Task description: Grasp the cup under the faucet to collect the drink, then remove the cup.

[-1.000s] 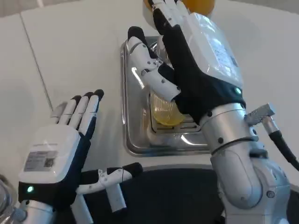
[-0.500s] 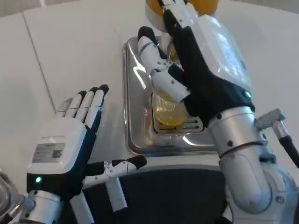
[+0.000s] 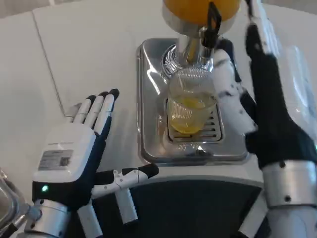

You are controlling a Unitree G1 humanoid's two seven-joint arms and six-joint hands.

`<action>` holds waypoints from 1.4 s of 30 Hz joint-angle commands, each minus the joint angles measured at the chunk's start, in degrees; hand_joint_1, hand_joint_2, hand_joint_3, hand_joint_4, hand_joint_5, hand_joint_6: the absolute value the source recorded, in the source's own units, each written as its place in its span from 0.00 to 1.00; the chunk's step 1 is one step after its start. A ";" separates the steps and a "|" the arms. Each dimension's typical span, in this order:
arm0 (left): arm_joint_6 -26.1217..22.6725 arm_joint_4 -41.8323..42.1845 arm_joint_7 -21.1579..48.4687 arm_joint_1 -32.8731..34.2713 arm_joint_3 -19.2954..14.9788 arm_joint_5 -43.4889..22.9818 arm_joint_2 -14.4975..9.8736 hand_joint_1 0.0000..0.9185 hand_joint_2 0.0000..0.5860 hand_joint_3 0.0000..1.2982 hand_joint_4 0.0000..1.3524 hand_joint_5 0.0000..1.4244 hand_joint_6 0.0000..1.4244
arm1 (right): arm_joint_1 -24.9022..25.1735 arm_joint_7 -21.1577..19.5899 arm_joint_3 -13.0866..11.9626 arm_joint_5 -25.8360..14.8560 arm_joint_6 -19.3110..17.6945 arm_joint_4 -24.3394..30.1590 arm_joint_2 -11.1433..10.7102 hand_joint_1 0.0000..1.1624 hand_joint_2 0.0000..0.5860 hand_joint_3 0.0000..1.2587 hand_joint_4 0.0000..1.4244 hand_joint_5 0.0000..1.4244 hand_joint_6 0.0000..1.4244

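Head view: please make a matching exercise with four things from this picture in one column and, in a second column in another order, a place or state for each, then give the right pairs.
Things:
1. cup
2. left hand
3. right hand
4. drip tray

Places or states:
A. open, fingers flat and apart, over the white table at the picture's left
B. silver, lies under the dispenser and bears the cup
C. clear, partly filled with yellow drink, stands on the grille below the faucet
D. beside the cup, on the picture's right

Pairs: 1-C, 2-A, 3-D, 4-B
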State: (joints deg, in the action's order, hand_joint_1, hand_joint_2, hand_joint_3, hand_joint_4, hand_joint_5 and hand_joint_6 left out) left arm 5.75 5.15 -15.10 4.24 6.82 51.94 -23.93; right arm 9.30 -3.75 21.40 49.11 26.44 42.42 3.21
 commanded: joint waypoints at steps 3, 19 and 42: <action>0.41 -0.18 -0.48 -0.80 0.88 -0.66 -0.03 0.05 0.08 0.00 0.00 0.02 0.05 | -5.03 -8.02 1.78 -6.88 -0.38 1.84 7.18 0.04 0.96 0.00 0.00 0.00 0.00; 0.82 -2.80 -0.06 3.48 2.55 -3.49 0.99 0.01 0.07 0.00 0.00 0.02 0.06 | -16.32 7.22 -1.95 -5.21 -9.37 12.95 -14.90 0.28 0.85 0.00 0.00 0.00 0.00; 0.09 -15.82 -7.12 13.95 6.27 -5.34 7.55 0.09 0.03 0.00 0.00 0.07 0.10 | -41.70 8.79 -19.30 -7.53 -36.74 10.57 -22.45 0.33 0.78 0.00 0.00 0.00 0.00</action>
State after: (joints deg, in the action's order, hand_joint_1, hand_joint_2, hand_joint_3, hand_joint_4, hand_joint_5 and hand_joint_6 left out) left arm 5.61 -8.56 -20.68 17.02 12.56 47.49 -17.44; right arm -31.47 4.01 2.90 42.07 -9.37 52.56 -19.60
